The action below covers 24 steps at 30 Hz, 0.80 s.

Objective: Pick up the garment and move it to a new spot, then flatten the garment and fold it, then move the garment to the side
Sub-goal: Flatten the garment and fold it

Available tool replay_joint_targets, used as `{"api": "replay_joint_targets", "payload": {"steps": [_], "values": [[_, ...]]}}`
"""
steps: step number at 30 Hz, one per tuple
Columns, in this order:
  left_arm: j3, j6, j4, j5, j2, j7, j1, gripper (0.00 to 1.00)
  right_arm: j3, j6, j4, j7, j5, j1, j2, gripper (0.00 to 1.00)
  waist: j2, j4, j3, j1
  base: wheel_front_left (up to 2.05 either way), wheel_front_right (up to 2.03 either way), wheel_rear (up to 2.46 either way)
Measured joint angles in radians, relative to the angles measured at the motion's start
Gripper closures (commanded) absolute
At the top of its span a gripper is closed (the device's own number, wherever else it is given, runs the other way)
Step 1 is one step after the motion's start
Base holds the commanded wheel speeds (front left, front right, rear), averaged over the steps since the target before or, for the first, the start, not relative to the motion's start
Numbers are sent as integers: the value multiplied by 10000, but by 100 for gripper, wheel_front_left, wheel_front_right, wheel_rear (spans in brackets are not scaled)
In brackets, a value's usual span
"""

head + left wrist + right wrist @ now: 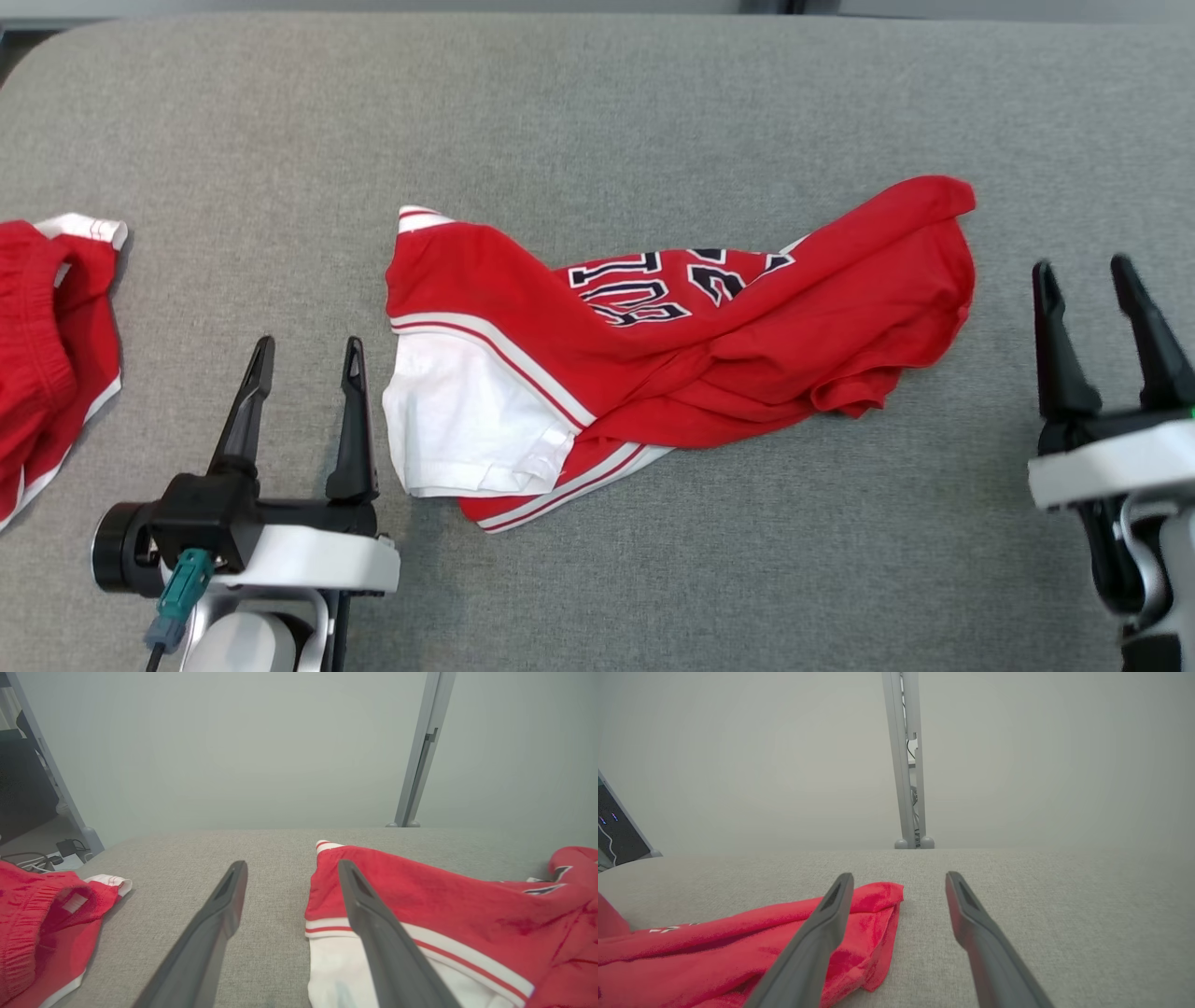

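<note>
The garment [672, 355] is a red jersey with white sleeves, white stripes and dark lettering, lying crumpled across the middle of the grey table [597, 112]. My left gripper [303, 359] stands open just left of its white sleeve [336, 970], nothing between the fingers. My right gripper [1083, 280] is open off the garment's right end, apart from the cloth. In the right wrist view the red hem [873, 933] shows behind my left finger and in the gap between my open fingers [831, 933].
A second red garment with white trim [47, 345] lies at the table's left edge, also seen in the left wrist view [42, 924]. A grey post [908, 760] stands beyond the far edge of the table.
</note>
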State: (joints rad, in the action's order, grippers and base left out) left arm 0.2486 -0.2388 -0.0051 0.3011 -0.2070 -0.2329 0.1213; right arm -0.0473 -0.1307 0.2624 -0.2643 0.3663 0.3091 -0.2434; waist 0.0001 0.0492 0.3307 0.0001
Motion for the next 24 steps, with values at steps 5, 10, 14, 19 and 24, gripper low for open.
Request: {"api": "replay_joint_targets", "payload": {"steps": [5, 10, 14, 19, 24], "values": [[-58, -90, -163, 113, -67, 102, -519, 0, 71, 0, -631, 0, -251, -1212, 328, 0, 0, -149, -497, 0, 0, 0, 0], [-13, -199, -276, 159, -123, 272, -1007, 0, 6, 0, -980, 100, -418, -2008, 502, 0, 0, -280, -987, 0, 0, 0, 0], [73, -261, -376, 165, -178, 399, -1333, 0, 69, 0, -1289, 263, -571, -2473, 644, 0, 0, -373, -1314, -1, 0, 0, 0], [155, -280, -479, 167, -234, 552, -1550, 0, 184, 0, -1595, 395, -667, -2729, 773, 0, 0, -443, -1493, -1, 0, 0, 0], [244, -311, -546, 165, -265, 656, -1570, 0, 322, 0, -1848, 523, -750, -2792, 830, 0, 0, -443, -1504, -1, 0, 0, 0]]}}
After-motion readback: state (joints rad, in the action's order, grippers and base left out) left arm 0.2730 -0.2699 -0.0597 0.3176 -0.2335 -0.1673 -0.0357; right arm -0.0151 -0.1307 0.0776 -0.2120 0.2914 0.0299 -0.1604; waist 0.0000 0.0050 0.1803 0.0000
